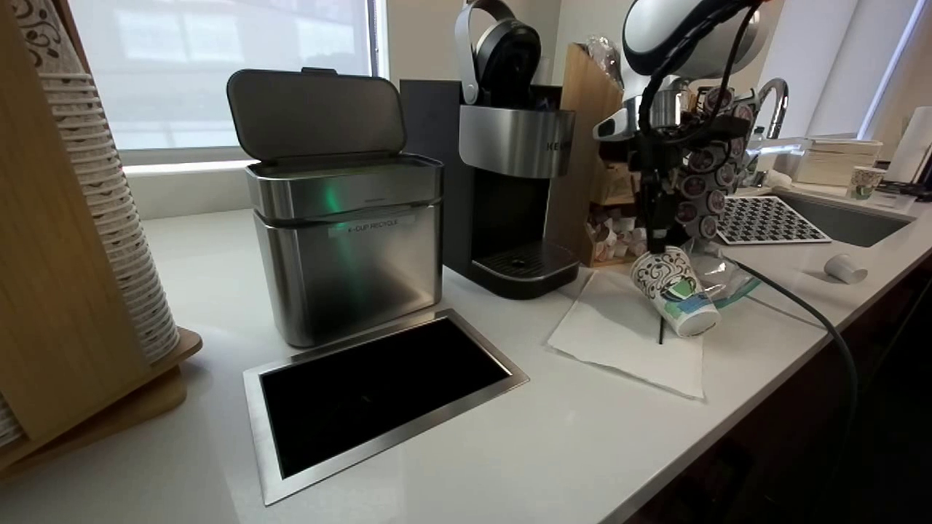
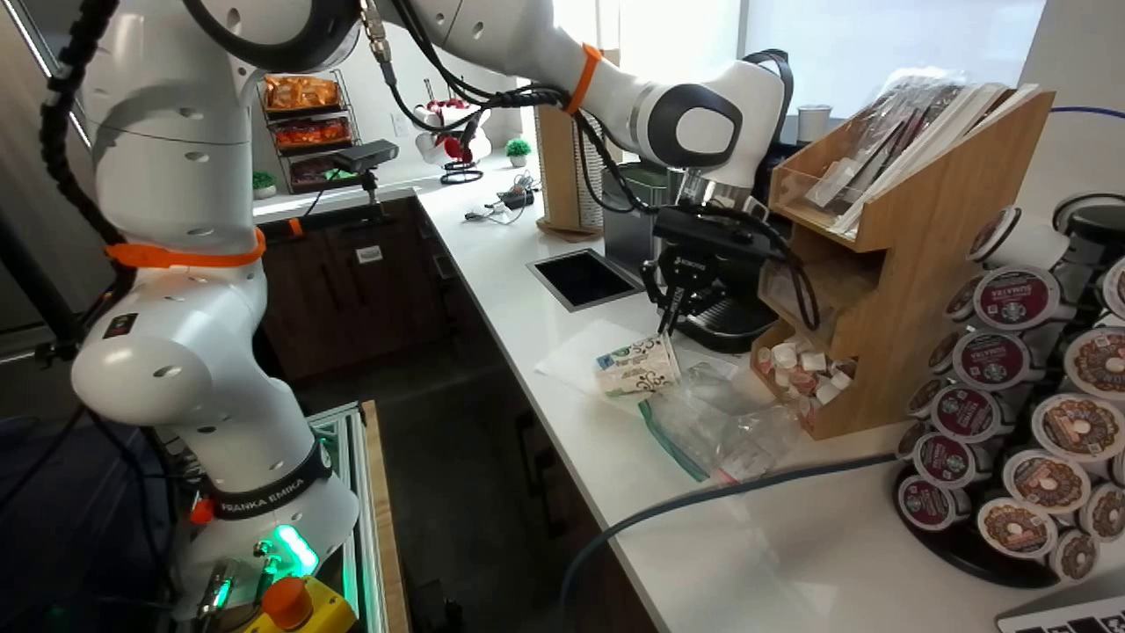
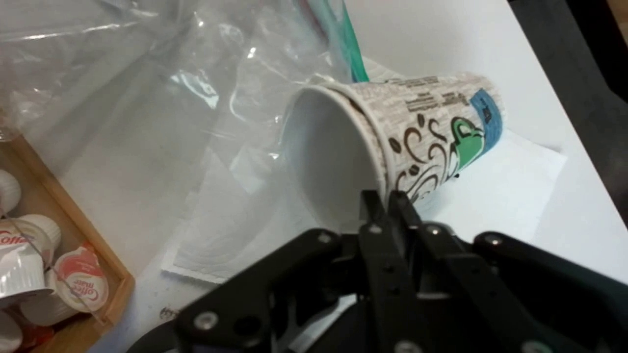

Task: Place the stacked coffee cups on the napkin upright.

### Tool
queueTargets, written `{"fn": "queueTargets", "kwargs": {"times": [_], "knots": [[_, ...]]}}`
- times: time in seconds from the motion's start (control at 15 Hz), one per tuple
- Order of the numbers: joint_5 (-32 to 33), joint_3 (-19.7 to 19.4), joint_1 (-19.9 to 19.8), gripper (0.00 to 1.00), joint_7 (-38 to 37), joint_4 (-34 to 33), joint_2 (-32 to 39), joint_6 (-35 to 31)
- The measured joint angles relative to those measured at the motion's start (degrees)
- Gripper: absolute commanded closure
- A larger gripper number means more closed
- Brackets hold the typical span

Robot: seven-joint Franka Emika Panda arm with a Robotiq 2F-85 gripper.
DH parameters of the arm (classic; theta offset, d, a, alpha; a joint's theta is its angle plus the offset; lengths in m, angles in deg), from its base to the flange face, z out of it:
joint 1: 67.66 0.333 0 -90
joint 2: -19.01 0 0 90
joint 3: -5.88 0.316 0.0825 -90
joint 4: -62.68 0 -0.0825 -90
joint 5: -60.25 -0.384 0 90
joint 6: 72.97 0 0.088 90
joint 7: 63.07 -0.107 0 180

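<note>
Holding tilted, nested white paper cups [image 3: 431, 130] mid-frame, the almost-closed black gripper [image 3: 386, 202] pinched the rim, judged stiffer than light, crushable walls; base contact was unclear.

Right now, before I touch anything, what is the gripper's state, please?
Gripper: closed, holding the stacked paper coffee cups at the rim.
</note>
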Motion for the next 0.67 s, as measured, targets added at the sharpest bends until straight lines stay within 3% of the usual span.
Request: {"fn": "queueTargets", "kwargs": {"times": [0.67], "knots": [[-0.7,1.5,0.9,0.99,-9.5,0.1,-5.1,0.3]]}}
